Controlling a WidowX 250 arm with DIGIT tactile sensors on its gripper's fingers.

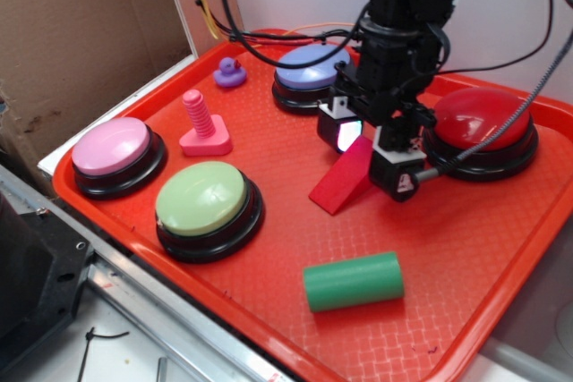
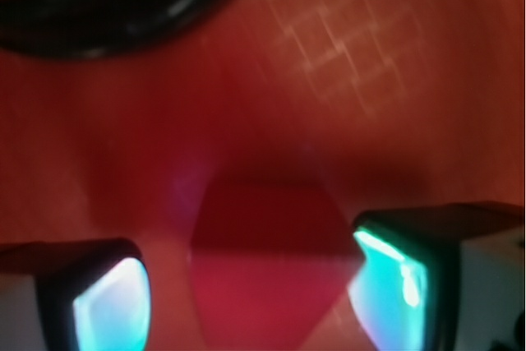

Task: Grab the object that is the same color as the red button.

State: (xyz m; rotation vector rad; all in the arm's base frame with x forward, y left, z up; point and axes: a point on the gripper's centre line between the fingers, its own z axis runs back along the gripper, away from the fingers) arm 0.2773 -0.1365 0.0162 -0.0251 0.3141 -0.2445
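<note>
Green cylinder (image 1: 354, 281) lies clear of wedge-straddling pincer (image 1: 372, 154).

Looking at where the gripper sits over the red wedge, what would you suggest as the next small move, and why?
Probably close the gripper. In the wrist view the red wedge lies between the two fingers, with a gap showing on the left side, so the jaws look open, low and straddling it. Closing should secure it beside the red button.

Wedge (image 1: 343, 185) between hand (image 1: 369, 154) fingers, beside button (image 1: 482, 121), on tray (image 1: 269, 292)
</note>
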